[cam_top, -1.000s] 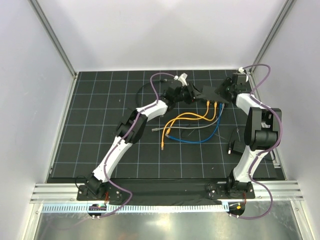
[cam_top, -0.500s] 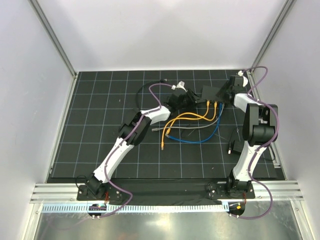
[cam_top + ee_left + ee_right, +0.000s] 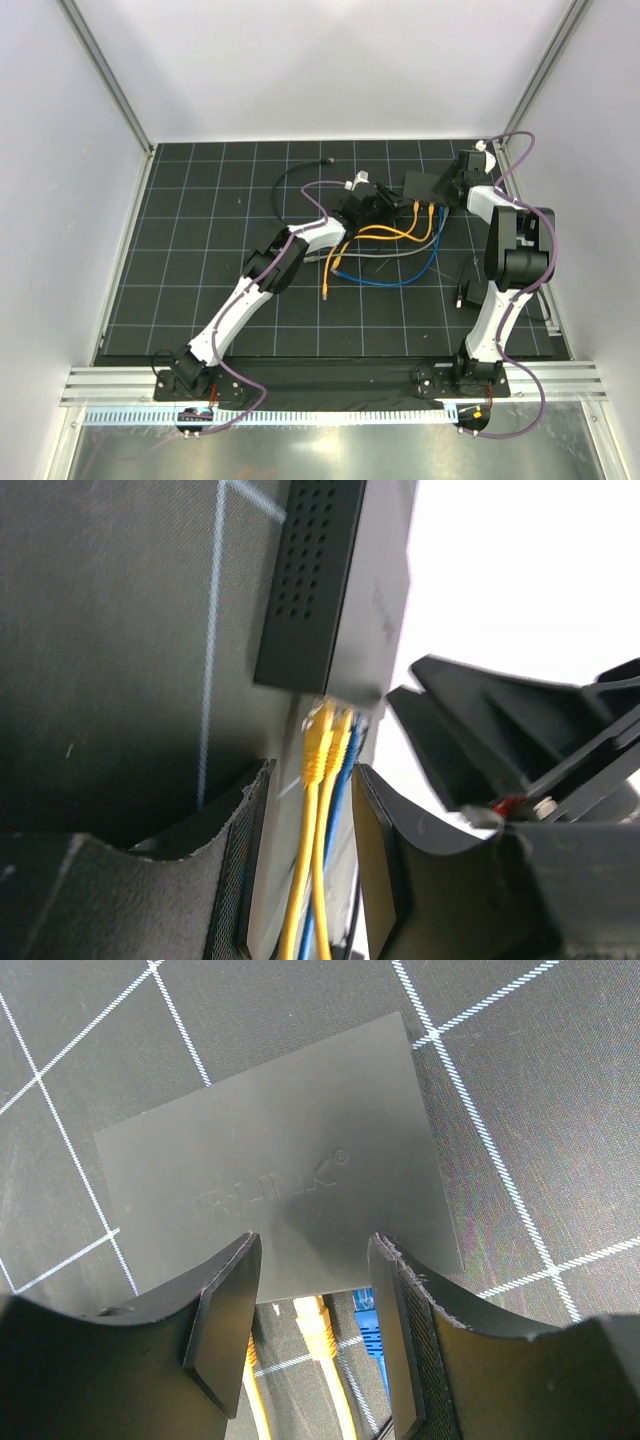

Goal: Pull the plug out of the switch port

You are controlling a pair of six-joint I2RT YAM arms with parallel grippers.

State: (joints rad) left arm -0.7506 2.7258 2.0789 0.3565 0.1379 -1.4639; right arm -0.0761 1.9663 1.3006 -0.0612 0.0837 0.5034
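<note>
Left jaws back from switch (image 3: 270, 1160), open astride yellow cables (image 3: 318, 780), right jaws open over switch edge

The white-and-black left arm (image 3: 250, 290) runs from its base at the near left edge diagonally toward the far middle. It is almost fully stretched, its links lying low. Its black two-finger left tool (image 3: 376, 208) points to the right. In the left wrist view its dark padded fingers (image 3: 378, 860) stand apart, the jaws parted with a clear gap between them.

The white-and-black right arm (image 3: 510, 270) rises from its base at the near right, folds at a raised elbow and reaches toward the far right corner. Its wrist bends over so that the black right tool (image 3: 456, 185) aims downward. Its fingers (image 3: 225, 1325) are likewise spread apart.
</note>
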